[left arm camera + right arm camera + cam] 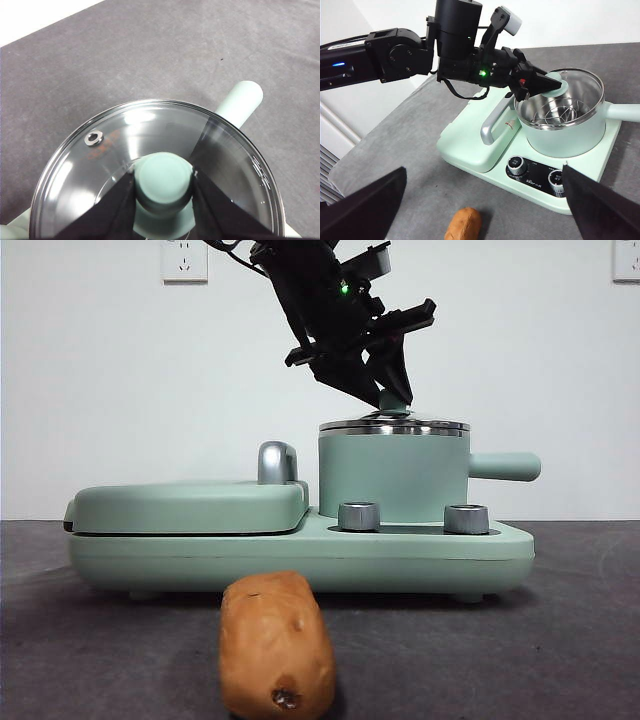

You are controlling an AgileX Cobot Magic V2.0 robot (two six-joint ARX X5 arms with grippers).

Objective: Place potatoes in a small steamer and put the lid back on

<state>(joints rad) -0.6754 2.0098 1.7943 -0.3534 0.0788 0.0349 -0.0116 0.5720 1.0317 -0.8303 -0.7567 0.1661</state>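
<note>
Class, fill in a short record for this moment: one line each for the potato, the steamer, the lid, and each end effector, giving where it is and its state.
potato: lying on the grey table in front of the cooker base, outside the pot
small steamer: on the base, steel rack inside, no potato in it
lid: on the steamer rim
left end effector: shut on the lid's knob
right end effector: open, held above the table, holding nothing

Potato (pixel 463 224) cut off by the frame edge (right wrist view); lid (pixel 150 150) rim cropped in the left wrist view.
</note>
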